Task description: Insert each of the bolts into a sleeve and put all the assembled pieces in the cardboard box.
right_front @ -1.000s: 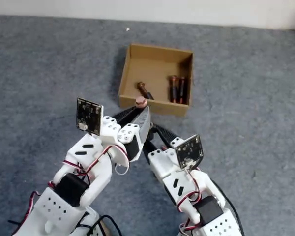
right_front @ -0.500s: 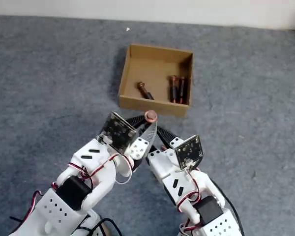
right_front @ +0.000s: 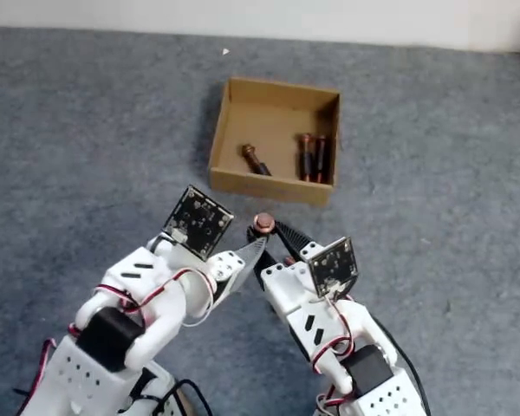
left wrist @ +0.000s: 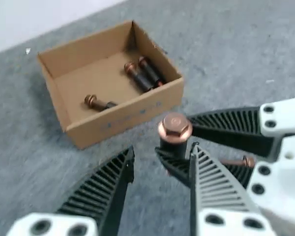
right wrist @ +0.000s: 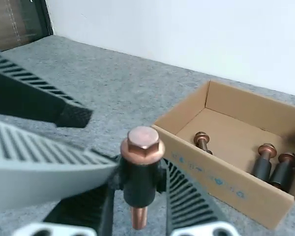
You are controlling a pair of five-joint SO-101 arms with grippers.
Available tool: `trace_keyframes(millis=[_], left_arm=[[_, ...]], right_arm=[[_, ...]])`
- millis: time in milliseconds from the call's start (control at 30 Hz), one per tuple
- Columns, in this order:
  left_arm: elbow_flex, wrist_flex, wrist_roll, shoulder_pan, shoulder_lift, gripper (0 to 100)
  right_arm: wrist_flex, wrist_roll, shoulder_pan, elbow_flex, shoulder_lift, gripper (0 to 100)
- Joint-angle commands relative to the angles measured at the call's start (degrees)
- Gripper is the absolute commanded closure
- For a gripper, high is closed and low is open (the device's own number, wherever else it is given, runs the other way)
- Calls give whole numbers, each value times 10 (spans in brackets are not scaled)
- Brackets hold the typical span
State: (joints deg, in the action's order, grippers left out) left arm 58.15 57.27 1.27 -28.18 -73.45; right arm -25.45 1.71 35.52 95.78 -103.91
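Tally of objects by kind.
One cardboard box [right_front: 271, 185] is counted; three assembled pieces [right_front: 254, 159] [right_front: 306, 156] [right_front: 321, 158] are counted inside it, one further assembled piece [right wrist: 140, 174] outside it, and one loose bolt [left wrist: 238, 161] lying apart.

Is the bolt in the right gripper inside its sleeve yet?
In: the bolt shows its copper head atop the black sleeve and its tip below, in the right gripper.

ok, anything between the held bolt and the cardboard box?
Bare carpet between the bolt and the cardboard box front wall, seen in the high view.
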Motion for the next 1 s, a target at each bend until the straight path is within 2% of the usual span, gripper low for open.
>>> trace_keyframes(millis=[0, 233, 300, 467, 567, 800, 967], left_arm=[[-53, 53, -9, 36, -4, 800], [-34, 54, -8, 141, -51, 801], [-13, 54, -7, 153, -97, 808], [66, 53, -10, 156, -249, 939], [114, 54, -34, 157, -324, 951], [175, 53, -37, 198, -298, 954], [240, 53, -38, 238, -298, 954]], right_arm=[[19, 4, -16, 57, -11, 993], [17, 4, -61, 57, -10, 993], [-15, 4, -61, 57, -8, 993], [-110, 4, -62, -16, -7, 993], [-163, 4, -62, -69, -7, 993], [-228, 47, -62, -155, 7, 994], [-227, 44, -62, -243, 131, 994]])
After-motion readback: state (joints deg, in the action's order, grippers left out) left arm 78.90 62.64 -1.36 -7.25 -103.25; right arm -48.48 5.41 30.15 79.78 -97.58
